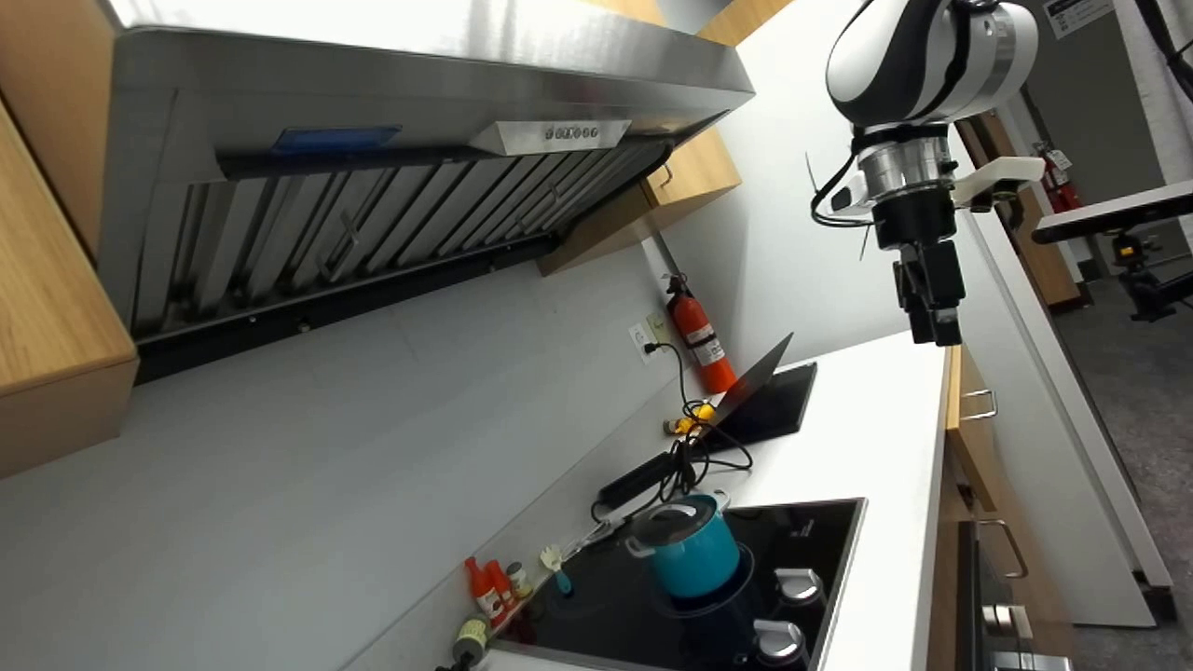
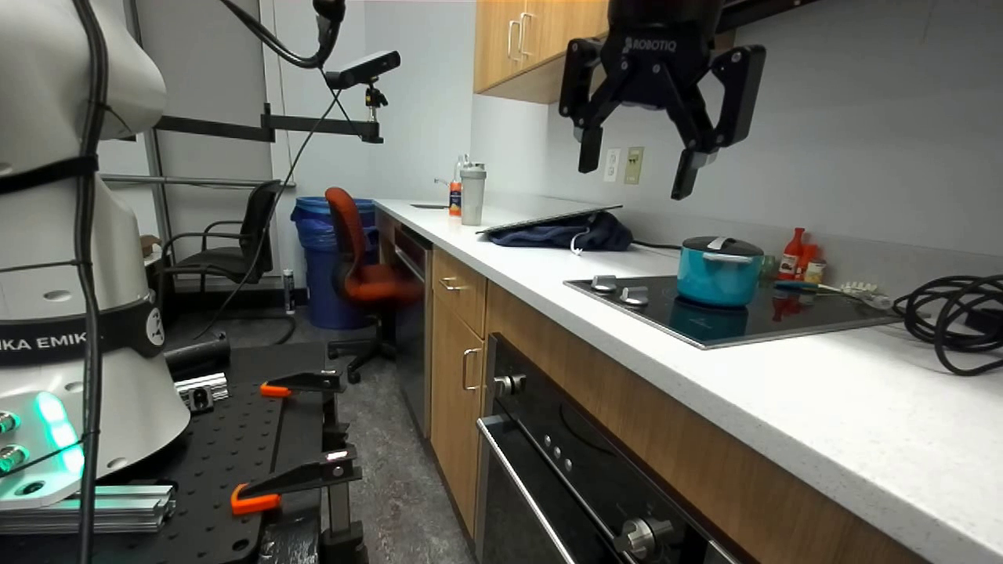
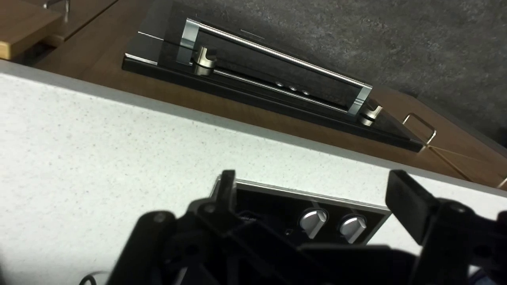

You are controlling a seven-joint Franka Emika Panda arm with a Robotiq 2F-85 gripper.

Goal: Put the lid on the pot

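The teal pot [image 1: 697, 559] stands on the black cooktop; it also shows in an exterior view [image 2: 717, 278]. A round dark lid [image 1: 664, 524] with a pale grip on top lies over the pot's mouth, and it also shows in an exterior view [image 2: 722, 247]. It looks roughly flat; I cannot tell if it is fully seated. My gripper is open and empty, high above the counter and apart from the pot, in both exterior views [image 1: 935, 331] [image 2: 636, 178]. In the wrist view its open fingers [image 3: 311, 182] frame the cooktop; pot and lid are out of sight there.
The cooktop [image 2: 627, 309] has two silver knobs [image 3: 313, 222]. Red bottles [image 2: 791, 254], a utensil and coiled black cables [image 2: 960, 313] lie near the pot. A laptop-like dark panel [image 1: 764, 410] and fire extinguisher [image 1: 701, 340] stand farther along. A range hood [image 1: 419, 75] hangs above.
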